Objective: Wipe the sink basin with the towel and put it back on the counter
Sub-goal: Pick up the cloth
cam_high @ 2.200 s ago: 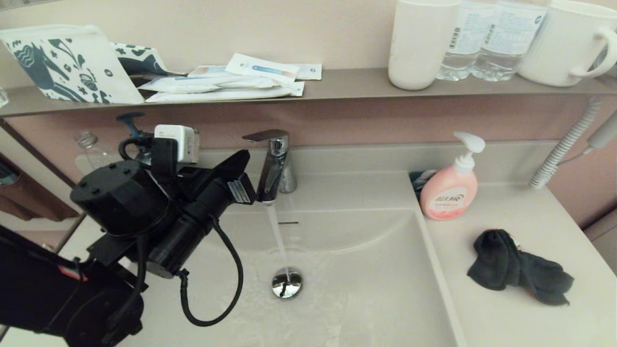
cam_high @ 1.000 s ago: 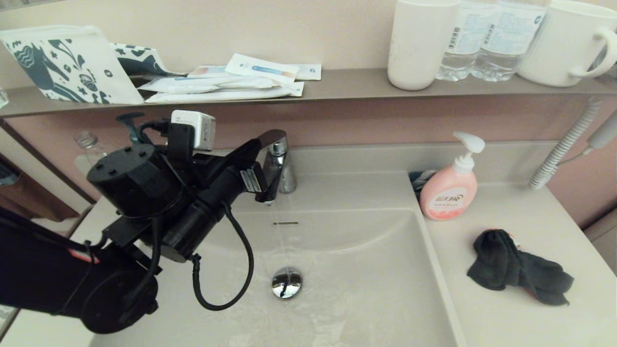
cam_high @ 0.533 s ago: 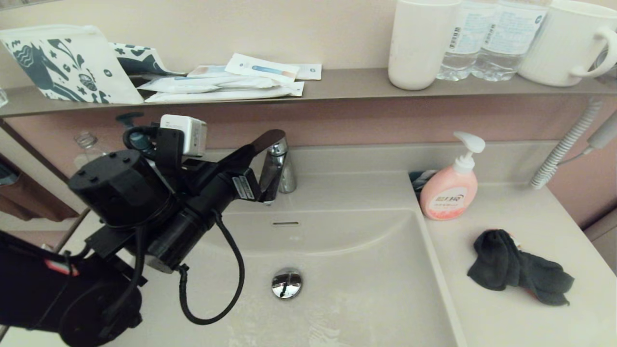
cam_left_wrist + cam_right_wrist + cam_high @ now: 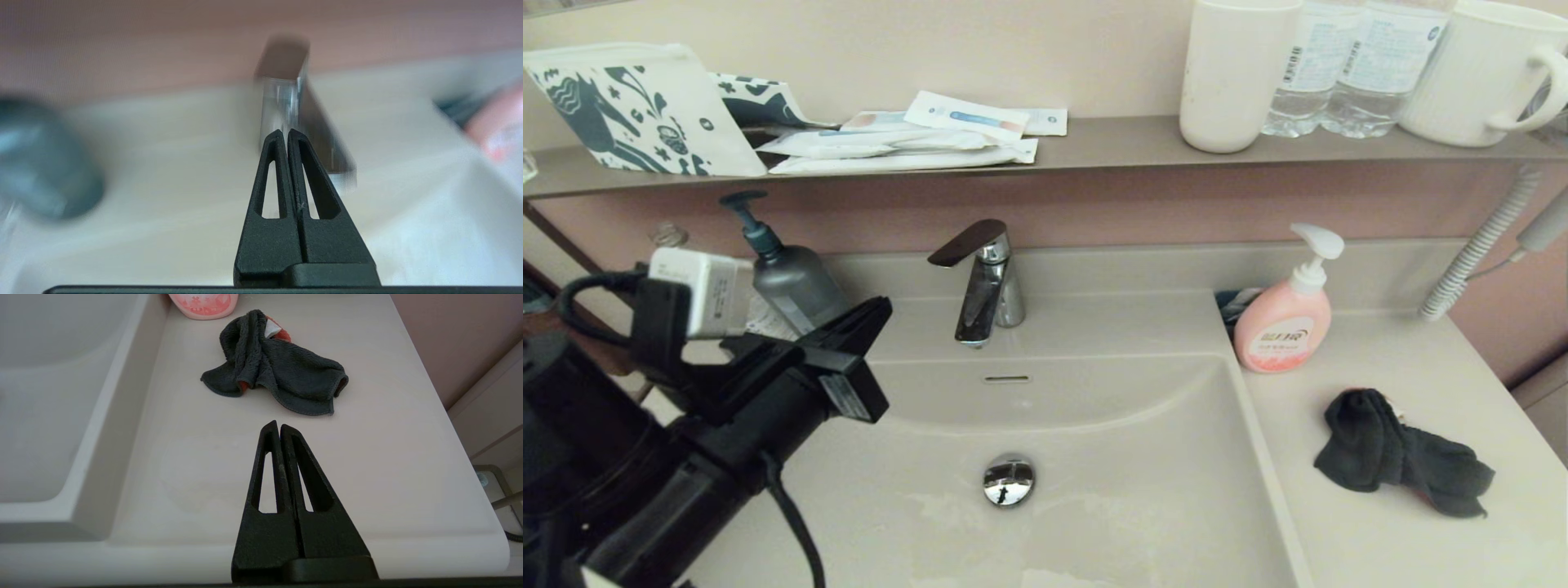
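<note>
The sink basin [image 4: 1143, 490] is wet, with its chrome drain plug [image 4: 1008, 479] and overflow slot [image 4: 1006, 378] in plain sight; no water runs from the faucet [image 4: 984, 278]. The dark towel [image 4: 1401, 464] lies crumpled on the counter [image 4: 1405, 555] right of the basin, a bit of coral and a white tag showing [image 4: 273, 363]. My left gripper [image 4: 882, 306] is shut and empty, hovering over the basin's left side, pointing at the faucet [image 4: 286, 102]. My right gripper [image 4: 279, 425] is shut and empty above the counter [image 4: 367, 465], just short of the towel.
A pink soap pump bottle [image 4: 1286, 322] stands at the basin's back right corner, near the towel. A grey pump bottle [image 4: 788, 273] stands behind the left arm. The brown shelf [image 4: 1111, 143] carries cups, water bottles and packets. A coiled hose [image 4: 1478, 253] hangs at the right.
The water stream from the faucet has stopped. My left gripper, which was at the faucet lever, has pulled away to the left and toward me. The towel has not moved.
</note>
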Tool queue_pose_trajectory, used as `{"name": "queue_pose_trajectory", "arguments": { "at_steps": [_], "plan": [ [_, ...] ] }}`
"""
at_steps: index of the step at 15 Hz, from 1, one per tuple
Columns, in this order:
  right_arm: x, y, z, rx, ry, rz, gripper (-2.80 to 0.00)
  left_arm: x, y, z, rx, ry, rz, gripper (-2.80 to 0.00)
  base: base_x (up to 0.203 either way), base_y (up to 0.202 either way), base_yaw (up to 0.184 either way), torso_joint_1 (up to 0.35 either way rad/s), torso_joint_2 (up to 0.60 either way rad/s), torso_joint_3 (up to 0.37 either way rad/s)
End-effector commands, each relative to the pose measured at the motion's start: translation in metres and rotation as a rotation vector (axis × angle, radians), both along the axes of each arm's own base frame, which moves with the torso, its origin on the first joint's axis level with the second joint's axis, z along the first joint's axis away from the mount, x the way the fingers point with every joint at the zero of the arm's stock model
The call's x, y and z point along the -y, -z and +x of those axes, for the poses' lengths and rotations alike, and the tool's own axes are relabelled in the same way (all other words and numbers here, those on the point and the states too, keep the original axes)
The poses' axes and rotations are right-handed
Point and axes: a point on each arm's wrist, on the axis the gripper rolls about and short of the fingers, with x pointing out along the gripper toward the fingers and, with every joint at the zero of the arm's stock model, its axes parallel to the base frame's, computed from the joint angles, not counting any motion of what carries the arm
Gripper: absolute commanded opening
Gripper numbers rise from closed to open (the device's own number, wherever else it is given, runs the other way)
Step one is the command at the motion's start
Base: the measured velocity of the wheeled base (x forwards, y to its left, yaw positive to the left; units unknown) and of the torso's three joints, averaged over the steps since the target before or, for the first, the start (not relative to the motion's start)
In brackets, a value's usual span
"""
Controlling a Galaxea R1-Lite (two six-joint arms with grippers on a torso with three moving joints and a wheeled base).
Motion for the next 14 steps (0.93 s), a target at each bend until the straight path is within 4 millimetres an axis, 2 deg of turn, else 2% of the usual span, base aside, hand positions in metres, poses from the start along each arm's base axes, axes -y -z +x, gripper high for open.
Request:
{"name": "queue_pose_trajectory", "arguments": {
  "at_steps": [1, 4, 6, 8, 11, 14],
  "plan": [
    [0.000, 0.000, 0.000, -0.001, 0.000, -0.001, -2.80, -0.016, 0.001, -0.025, 0.023, 0.000, -0.016, -2.80, 0.000, 0.000, 0.000, 0.000, 0.00, 0.000],
    [0.000, 0.000, 0.000, -0.001, 0.000, 0.000, -2.80, -0.038, -0.001, -0.055, 0.027, -0.024, -0.016, -2.80, 0.000, 0.000, 0.000, 0.000, 0.00, 0.000],
    [0.000, 0.000, 0.000, -0.001, 0.000, -0.001, -2.80, -0.058, 0.002, -0.076, -0.030, -0.075, 0.020, -2.80, 0.000, 0.000, 0.000, 0.000, 0.00, 0.000],
    [0.000, 0.000, 0.000, -0.001, 0.000, -0.001, -2.80, -0.076, -0.003, -0.083, -0.080, -0.217, 0.040, -2.80, 0.000, 0.000, 0.000, 0.000, 0.00, 0.000],
    [0.000, 0.000, 0.000, -0.001, 0.000, 0.000, -2.80, -0.097, -0.013, -0.097, -0.047, -0.426, 0.019, -2.80, 0.000, 0.000, 0.000, 0.000, 0.00, 0.000],
    [0.000, 0.000, 0.000, -0.001, 0.000, -0.001, -2.80, -0.106, 0.007, -0.125, -0.013, -0.557, 0.005, -2.80, 0.000, 0.000, 0.000, 0.000, 0.00, 0.000]
  ]
}}
